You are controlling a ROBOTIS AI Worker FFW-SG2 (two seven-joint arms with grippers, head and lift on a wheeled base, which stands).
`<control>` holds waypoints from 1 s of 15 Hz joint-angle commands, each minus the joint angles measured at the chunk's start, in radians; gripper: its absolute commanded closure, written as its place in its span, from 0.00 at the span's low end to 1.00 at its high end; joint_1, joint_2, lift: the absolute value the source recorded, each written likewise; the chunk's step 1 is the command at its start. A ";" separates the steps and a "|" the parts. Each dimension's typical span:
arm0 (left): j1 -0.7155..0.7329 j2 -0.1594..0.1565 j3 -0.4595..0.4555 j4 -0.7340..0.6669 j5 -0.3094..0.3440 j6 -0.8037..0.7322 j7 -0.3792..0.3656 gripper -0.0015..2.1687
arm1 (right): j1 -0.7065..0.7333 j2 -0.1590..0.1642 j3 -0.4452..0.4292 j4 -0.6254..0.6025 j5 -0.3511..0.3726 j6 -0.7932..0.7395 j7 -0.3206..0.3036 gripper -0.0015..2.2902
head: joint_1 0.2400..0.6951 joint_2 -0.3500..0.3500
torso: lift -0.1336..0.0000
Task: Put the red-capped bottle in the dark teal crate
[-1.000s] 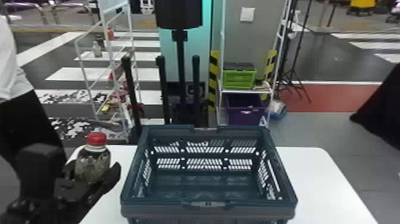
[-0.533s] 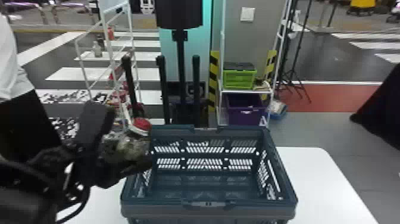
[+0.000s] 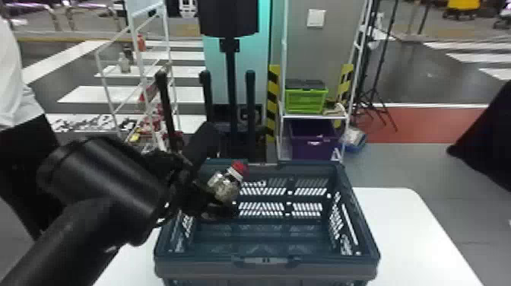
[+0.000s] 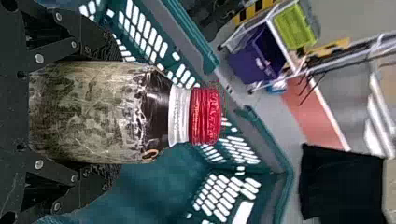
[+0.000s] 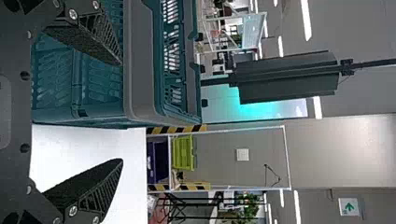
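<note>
1. Bottle (image 3: 224,189): looks stiff and fairly light, though I can't tell plastic from glass; smooth sides could slip, so treat it as breakable
2. Best hold is round the broad body, below the shoulder, leaving the red cap (image 4: 205,115) free
3. Cap points up and toward the robot's right; the long axis leans well off upright, running out from the wrist along the fingers
4. Left pincer (image 4: 114,113) is clamped on the body, with the bottle over the left part of the crate (image 3: 311,270) on the desk (image 3: 395,216)
5. Right pincer (image 5: 121,112) is spread and empty, near the crate
</note>
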 commanded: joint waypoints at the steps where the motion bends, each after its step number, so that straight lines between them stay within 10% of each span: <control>1: -0.092 -0.009 -0.098 0.175 0.023 -0.083 -0.025 0.99 | 0.004 0.002 -0.001 -0.001 0.000 -0.009 0.000 0.07 | 0.57 0.50 | 1.00; 11: -0.245 -0.218 -0.251 0.803 -0.074 -0.537 -0.147 0.99 | 0.007 0.016 -0.001 -0.005 0.008 -0.018 0.000 0.07 | 0.57 0.50 | 1.00; 15: -0.262 -0.249 -0.289 0.878 -0.121 -0.580 -0.148 0.95 | 0.004 0.017 0.000 -0.005 0.008 -0.018 0.000 0.07 | 0.57 0.50 | 1.00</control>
